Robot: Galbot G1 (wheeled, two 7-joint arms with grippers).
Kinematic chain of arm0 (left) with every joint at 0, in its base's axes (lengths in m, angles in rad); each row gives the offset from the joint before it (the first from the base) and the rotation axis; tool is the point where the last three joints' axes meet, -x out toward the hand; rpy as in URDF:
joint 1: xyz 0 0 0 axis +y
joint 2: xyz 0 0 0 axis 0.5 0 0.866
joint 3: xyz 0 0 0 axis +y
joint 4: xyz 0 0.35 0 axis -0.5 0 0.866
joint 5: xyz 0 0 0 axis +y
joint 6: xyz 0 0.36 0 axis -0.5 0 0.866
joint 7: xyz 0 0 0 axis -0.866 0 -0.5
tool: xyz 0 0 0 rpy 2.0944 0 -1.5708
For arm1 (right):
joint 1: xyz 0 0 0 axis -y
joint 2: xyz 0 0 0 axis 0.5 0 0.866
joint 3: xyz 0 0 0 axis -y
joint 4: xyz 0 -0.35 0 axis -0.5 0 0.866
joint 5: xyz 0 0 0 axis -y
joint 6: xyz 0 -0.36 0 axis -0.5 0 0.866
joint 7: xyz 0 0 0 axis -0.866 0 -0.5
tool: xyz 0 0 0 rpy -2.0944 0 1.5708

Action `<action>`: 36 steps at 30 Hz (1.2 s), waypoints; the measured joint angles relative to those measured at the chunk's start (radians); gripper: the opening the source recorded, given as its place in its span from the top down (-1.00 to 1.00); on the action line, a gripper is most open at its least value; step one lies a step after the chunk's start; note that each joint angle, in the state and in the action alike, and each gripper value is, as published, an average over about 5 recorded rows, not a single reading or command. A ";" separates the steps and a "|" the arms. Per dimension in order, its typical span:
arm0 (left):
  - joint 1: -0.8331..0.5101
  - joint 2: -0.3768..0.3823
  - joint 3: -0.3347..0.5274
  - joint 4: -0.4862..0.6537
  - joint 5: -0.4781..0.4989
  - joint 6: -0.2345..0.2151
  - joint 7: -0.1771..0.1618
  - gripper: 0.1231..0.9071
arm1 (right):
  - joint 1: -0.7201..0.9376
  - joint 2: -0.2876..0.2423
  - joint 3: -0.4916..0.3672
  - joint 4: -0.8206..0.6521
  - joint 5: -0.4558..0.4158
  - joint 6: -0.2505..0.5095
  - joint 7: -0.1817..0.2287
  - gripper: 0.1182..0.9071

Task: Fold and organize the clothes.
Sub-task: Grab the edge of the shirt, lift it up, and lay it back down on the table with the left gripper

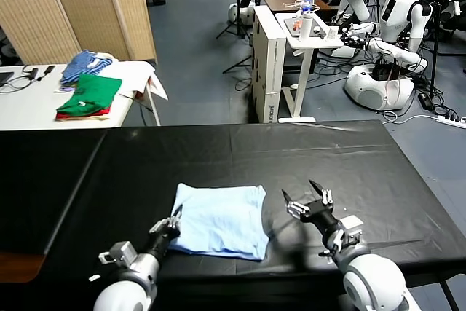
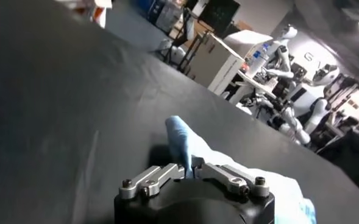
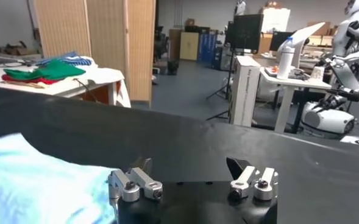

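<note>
— While both arms reach forward from the bottom of the head view over a black table (image 1: 240,143), what is the left one doing?

— It lies low at the near left. The left gripper (image 1: 175,220) points ahead and slightly inward, tip at the near left edge of a pale sky-blue T-shirt (image 1: 222,220). Its jaws are pinched together on that edge; the left wrist view shows a small peak of blue cloth (image 2: 180,146) raised between them.

— And the other arm?

— The right gripper (image 1: 307,198) sits just beside the shirt's right edge, apart from it, angled up and inward. Its jaws stand wide with nothing between them. In the right wrist view the blue fabric (image 3: 42,182) fills the corner next to one finger (image 3: 141,165).

— Where exactly is the shirt?

— Folded into a rough rectangle, flat on the near middle of the table, between the two grippers, slightly wrinkled. No lettering shows on the upper face.

— What else is around?

— To the far left stands a white side table (image 1: 44,103) carrying a green folded garment (image 1: 91,94) on top of a red one (image 1: 84,114), with a blue striped cloth (image 1: 84,65) behind them. Beyond it is a woven folding screen (image 1: 87,5). Farther back on the right are a white desk (image 1: 302,38) and several white humanoid robots (image 1: 397,23). Nothing lies on the black table between the grippers and the shirt.
</note>
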 joint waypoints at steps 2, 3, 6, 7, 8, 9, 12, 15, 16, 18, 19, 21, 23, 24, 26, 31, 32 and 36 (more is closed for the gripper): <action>0.008 0.028 -0.017 -0.007 0.039 -0.006 0.001 0.86 | -0.001 0.000 0.001 -0.002 -0.005 0.001 -0.002 -1.00; 0.012 0.045 -0.027 -0.011 0.056 -0.007 0.001 0.86 | -0.001 0.001 0.001 -0.004 -0.007 0.001 -0.003 -1.00; 0.028 0.106 -0.068 -0.024 0.099 0.000 0.002 0.86 | 0.001 0.006 -0.003 -0.010 -0.011 0.003 -0.004 -1.00; 0.034 0.129 -0.085 -0.029 0.110 0.005 0.002 0.86 | 0.002 0.008 -0.005 -0.012 -0.012 0.003 -0.004 -1.00; 0.041 0.152 -0.104 -0.035 0.117 0.009 0.002 0.86 | 0.003 0.011 -0.007 -0.014 -0.013 0.004 -0.004 -1.00; 0.048 0.176 -0.126 -0.041 0.121 0.013 0.002 0.86 | 0.005 0.013 -0.010 -0.016 -0.014 0.004 -0.004 -1.00; 0.074 0.247 -0.201 -0.059 0.122 0.015 0.010 0.86 | 0.009 0.019 -0.017 -0.023 -0.015 0.006 -0.005 -1.00; 0.111 0.319 -0.290 -0.073 0.116 0.004 0.025 0.86 | 0.013 0.024 -0.021 -0.032 -0.016 0.012 -0.005 -1.00; 0.128 0.342 -0.323 -0.077 0.112 -0.001 0.029 0.86 | 0.014 0.025 -0.023 -0.034 -0.016 0.014 -0.005 -1.00; 0.164 0.383 -0.388 -0.086 0.098 -0.007 0.032 0.86 | 0.016 0.027 -0.026 -0.039 -0.016 0.017 -0.006 -1.00; 0.183 0.399 -0.420 -0.092 0.092 -0.008 0.031 0.86 | 0.016 0.028 -0.028 -0.041 -0.017 0.018 -0.006 -1.00; 0.218 0.418 -0.474 -0.105 0.083 -0.006 0.025 0.86 | 0.015 0.029 -0.031 -0.043 -0.018 0.020 -0.006 -1.00; 0.243 0.424 -0.512 -0.125 0.082 0.004 0.011 0.86 | 0.014 0.030 -0.033 -0.044 -0.020 0.021 -0.007 -1.00; 0.250 0.422 -0.523 -0.138 0.082 0.013 0.001 0.86 | 0.012 0.031 -0.034 -0.044 -0.022 0.022 -0.007 -1.00; 0.252 0.411 -0.530 -0.170 0.081 0.040 -0.027 0.86 | 0.008 0.032 -0.034 -0.042 -0.026 0.022 -0.007 -1.00; 0.199 0.343 -0.441 -0.258 0.040 0.106 -0.080 0.86 | -0.010 0.035 -0.022 -0.029 -0.043 0.021 -0.007 -1.00; 0.183 0.323 -0.409 -0.269 0.021 0.115 -0.089 0.86 | -0.015 0.036 -0.019 -0.026 -0.046 0.021 -0.007 -1.00; 0.113 0.240 -0.264 -0.280 -0.047 0.136 -0.110 0.86 | -0.035 0.039 -0.003 -0.013 -0.054 0.021 -0.007 -1.00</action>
